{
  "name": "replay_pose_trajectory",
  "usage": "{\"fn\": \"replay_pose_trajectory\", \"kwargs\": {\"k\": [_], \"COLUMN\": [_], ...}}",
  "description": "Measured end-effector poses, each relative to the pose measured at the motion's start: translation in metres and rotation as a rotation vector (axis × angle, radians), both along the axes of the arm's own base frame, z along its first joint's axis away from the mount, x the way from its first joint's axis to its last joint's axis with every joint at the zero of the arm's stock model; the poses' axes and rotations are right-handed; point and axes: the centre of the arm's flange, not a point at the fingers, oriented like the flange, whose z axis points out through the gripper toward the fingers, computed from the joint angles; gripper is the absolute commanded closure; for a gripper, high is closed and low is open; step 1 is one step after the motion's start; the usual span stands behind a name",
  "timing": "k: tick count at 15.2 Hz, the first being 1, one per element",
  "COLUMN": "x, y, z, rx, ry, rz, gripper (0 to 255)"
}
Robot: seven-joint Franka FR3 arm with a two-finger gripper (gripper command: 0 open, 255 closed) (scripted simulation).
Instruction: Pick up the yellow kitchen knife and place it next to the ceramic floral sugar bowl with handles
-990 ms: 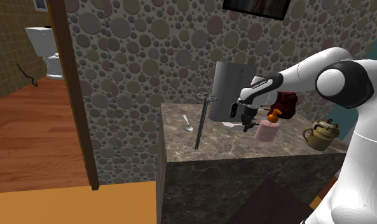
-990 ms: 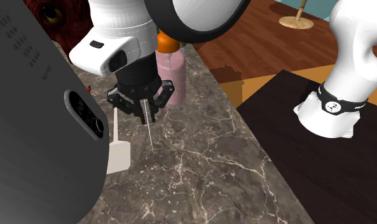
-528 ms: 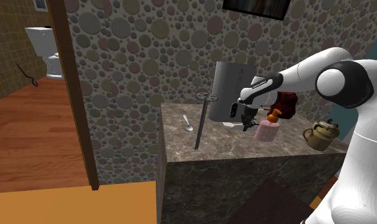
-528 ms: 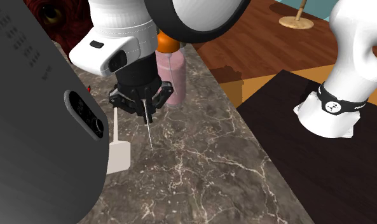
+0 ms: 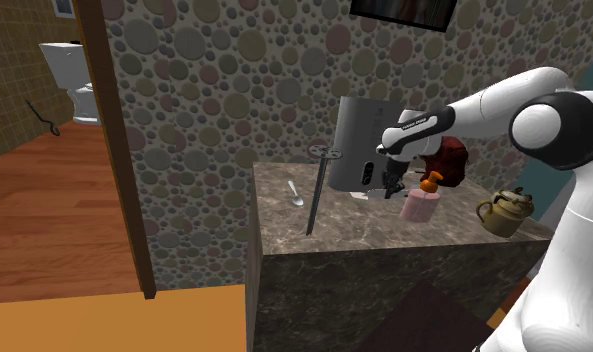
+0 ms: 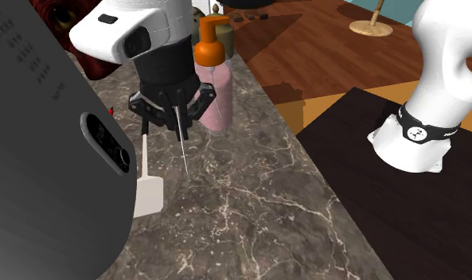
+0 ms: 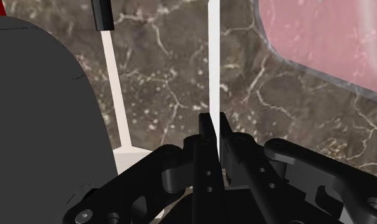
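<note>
Knife (image 6: 183, 155) raised — pincer (image 6: 177, 127) clasping it.

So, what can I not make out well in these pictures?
Handle of the knife: second exterior view, hidden inside the shut gripper; a thin blade hangs below.
Pattern on the sugar bowl: shoulder view, too small to tell.
The dark red object: shoulder view, partly behind the arm; second exterior view, cut off by the top edge.
</note>
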Motion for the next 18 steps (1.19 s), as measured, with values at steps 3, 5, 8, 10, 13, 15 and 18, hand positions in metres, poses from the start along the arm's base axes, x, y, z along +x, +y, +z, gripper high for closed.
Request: {"fn": "replay_pose_trajectory", "kwargs": {"k": [3, 5, 8, 10, 13, 15, 18], "x": [0.001, 0.0, -0.001, 0.0, 0.0, -0.001, 0.0], "y": [-0.001, -0.002, -0.001, -0.002, -0.002, -0.001, -0.001], "z": [0.017, 0.028, 0.044, 0.054, 0.071, 0.08, 0.095], "rx": [0.0, 0.0, 0.0, 0.0, 0.0, 0.0, 0.0], "ry": [0.0, 0.0, 0.0, 0.0, 0.0, 0.0, 0.0], "rz": [0.0, 0.0, 0.0, 0.0, 0.0, 0.0, 0.0], "gripper": [255, 255, 255, 255, 255, 255, 255]}}
